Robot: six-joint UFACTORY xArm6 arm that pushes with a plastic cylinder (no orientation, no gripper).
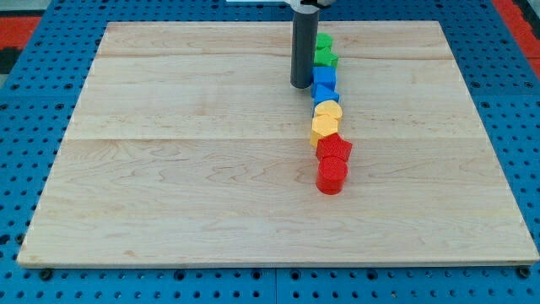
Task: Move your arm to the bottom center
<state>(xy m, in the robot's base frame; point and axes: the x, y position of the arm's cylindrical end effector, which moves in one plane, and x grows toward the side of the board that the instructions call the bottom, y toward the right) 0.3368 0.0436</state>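
Note:
My tip (301,84) rests on the wooden board (186,169) near the view's top centre, just left of a column of blocks. From top to bottom the column holds a green block (324,41), a second green block (326,58), a blue cube (325,78), a second blue block (325,93), a rounded yellow block, a yellow hexagonal block (327,111), a red star-like block (334,149) and a red cylinder (332,176). The tip stands beside the blue cube, close to it or touching; I cannot tell which.
The board lies on a blue perforated table (34,127). A red area (21,21) shows at the view's top left and another at the top right corner (516,13).

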